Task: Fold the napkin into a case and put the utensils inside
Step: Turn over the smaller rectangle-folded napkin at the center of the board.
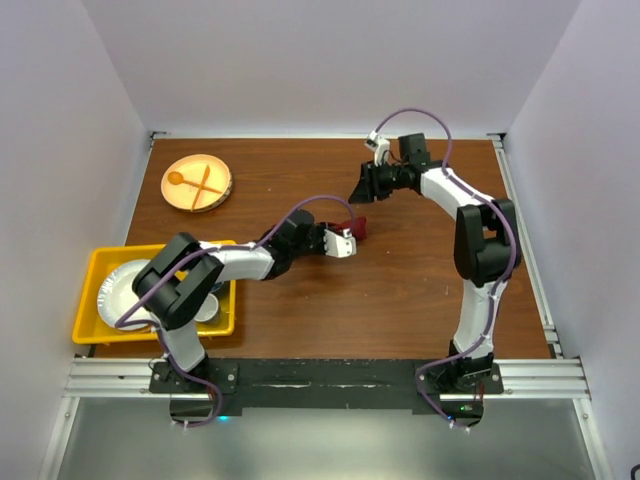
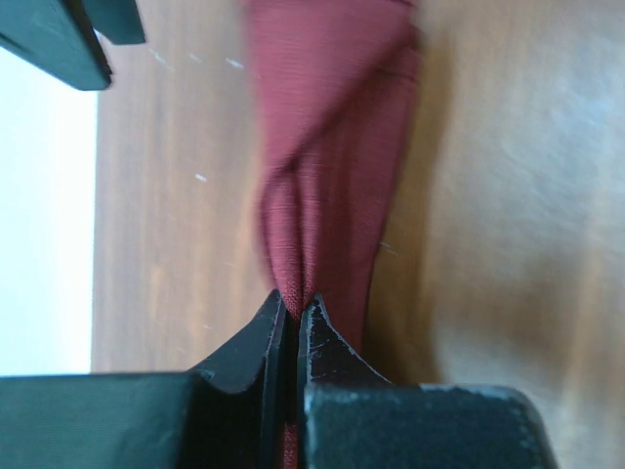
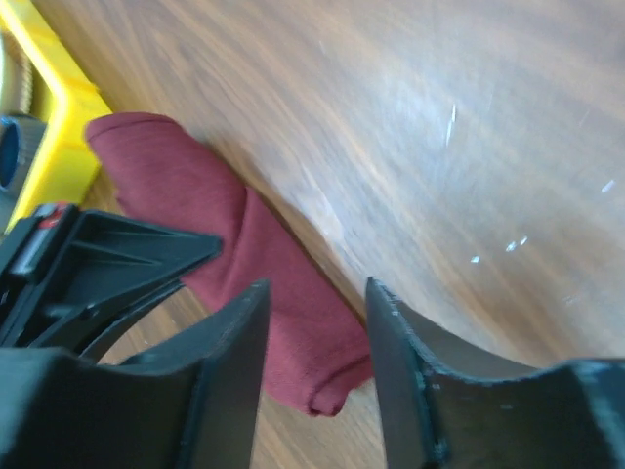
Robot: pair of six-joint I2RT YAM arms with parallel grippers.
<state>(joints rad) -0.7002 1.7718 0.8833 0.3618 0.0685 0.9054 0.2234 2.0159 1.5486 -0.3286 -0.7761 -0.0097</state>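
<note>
The maroon napkin is gathered into a narrow folded strip, and I cannot tell whether it forms a case. My left gripper is shut on the middle of it at mid-table. The cloth hangs from those jaws just above the wood. My right gripper hovers just beyond it with its jaws open. In the right wrist view one free end of the napkin shows in the gap of that gripper, lower down and apart from both fingers. The utensils are on the wooden plate.
A round wooden plate with an orange spoon and fork lies at the back left. A yellow bin holding white dishes sits at the front left, under the left arm's elbow. White walls enclose the table on three sides.
</note>
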